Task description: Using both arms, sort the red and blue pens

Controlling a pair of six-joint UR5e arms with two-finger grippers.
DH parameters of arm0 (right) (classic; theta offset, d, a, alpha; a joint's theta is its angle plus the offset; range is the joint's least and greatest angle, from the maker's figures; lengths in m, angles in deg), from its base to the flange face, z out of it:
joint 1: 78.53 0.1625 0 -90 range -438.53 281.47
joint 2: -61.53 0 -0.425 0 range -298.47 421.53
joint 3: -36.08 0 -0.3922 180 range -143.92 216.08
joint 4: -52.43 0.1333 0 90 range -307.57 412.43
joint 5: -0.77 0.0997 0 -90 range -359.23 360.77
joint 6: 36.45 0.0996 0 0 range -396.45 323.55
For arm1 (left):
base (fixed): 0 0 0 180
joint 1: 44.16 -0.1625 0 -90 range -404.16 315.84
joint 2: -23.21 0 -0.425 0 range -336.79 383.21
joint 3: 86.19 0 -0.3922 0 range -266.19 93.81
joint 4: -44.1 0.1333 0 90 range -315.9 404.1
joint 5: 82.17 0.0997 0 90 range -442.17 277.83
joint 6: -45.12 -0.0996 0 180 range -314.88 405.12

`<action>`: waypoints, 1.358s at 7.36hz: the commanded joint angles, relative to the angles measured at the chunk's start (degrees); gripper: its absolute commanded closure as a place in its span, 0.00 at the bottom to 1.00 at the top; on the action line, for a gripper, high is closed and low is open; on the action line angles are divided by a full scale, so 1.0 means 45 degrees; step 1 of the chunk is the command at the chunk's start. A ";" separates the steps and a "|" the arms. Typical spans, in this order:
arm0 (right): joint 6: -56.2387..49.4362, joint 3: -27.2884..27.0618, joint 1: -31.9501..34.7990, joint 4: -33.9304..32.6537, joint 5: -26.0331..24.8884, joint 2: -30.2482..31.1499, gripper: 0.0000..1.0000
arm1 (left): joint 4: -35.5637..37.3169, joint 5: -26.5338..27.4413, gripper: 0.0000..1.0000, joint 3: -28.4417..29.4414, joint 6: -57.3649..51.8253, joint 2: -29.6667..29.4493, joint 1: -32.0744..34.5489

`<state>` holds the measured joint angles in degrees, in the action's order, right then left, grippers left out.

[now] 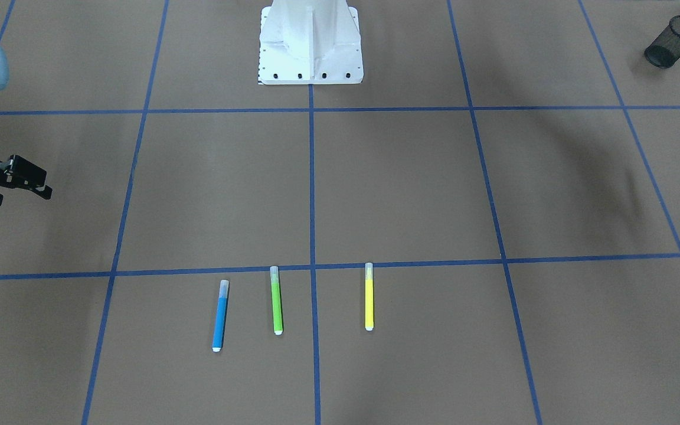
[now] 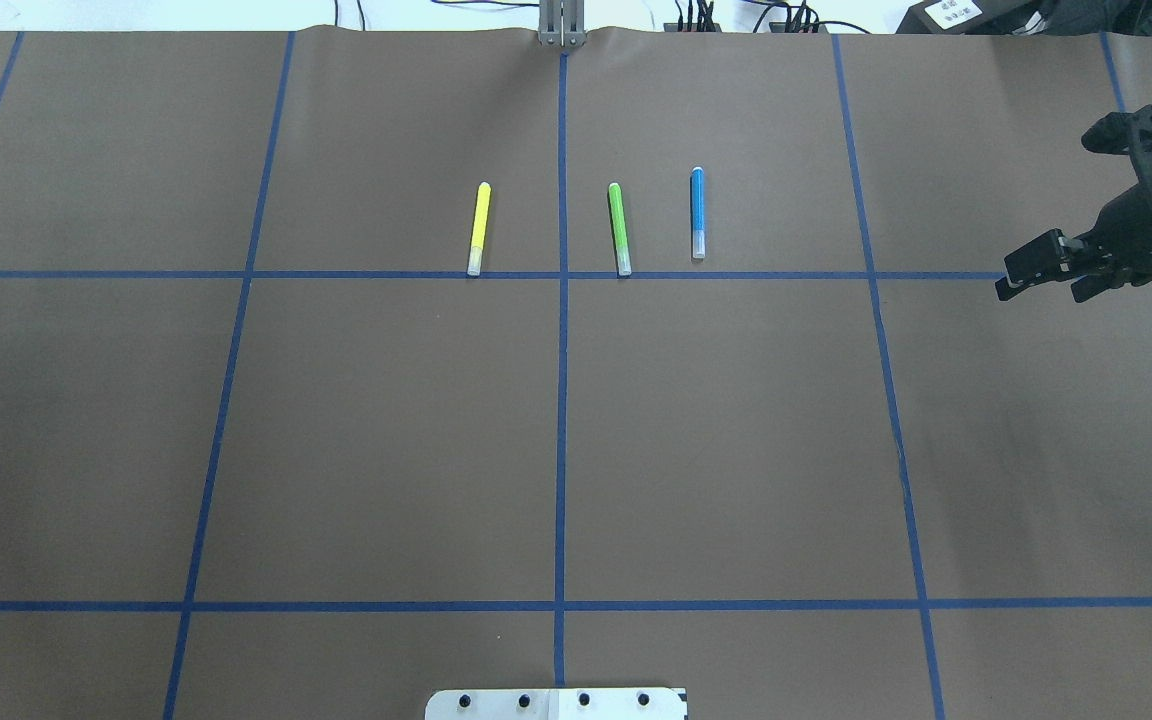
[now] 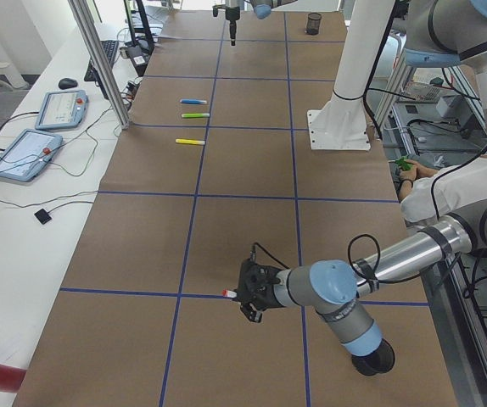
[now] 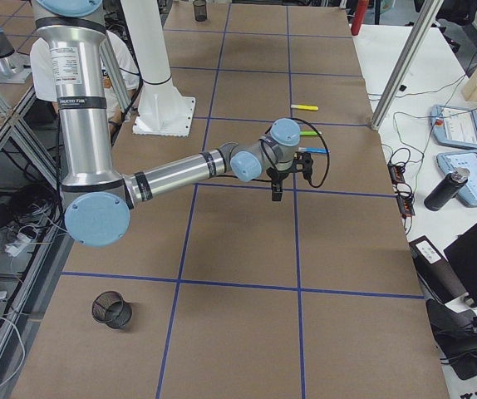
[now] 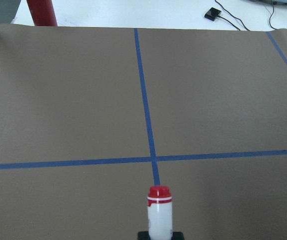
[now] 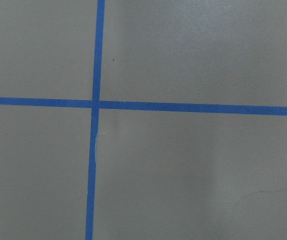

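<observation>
The red pen (image 5: 159, 210), white-barrelled with a red cap, sticks out of my left gripper (image 3: 249, 298), which is shut on it well above the near end of the table; its red tip (image 3: 226, 293) shows in the exterior left view. The blue pen (image 2: 698, 212) lies flat on the brown paper, also seen in the front-facing view (image 1: 220, 316). My right gripper (image 2: 1041, 290) hangs well to the right of it, open and holding nothing, at the left edge of the front-facing view (image 1: 21, 195).
A green marker (image 2: 619, 228) and a yellow marker (image 2: 478, 227) lie beside the blue pen. A black mesh cup (image 1: 673, 41) stands near a table corner. The white pedestal base (image 1: 310, 44) is at the robot's side. A person's sleeve (image 3: 447, 182) shows beside the table.
</observation>
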<state>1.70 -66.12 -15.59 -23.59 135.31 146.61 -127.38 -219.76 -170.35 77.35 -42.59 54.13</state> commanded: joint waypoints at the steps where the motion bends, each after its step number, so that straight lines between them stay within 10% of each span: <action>1: 0.0000 0.0016 -0.0001 0.0000 -0.0014 0.0000 0.00 | -0.2197 -0.1292 1.00 0.0807 -0.0035 0.1300 0.2014; 10: 0.0039 0.0055 -0.0001 0.0000 -0.0014 0.0020 0.00 | -0.3906 -0.3214 1.00 0.2473 -0.3277 0.2806 0.7161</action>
<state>1.87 -65.84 -15.60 -23.65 135.25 146.70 -145.05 -234.16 -159.70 63.33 -30.19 85.47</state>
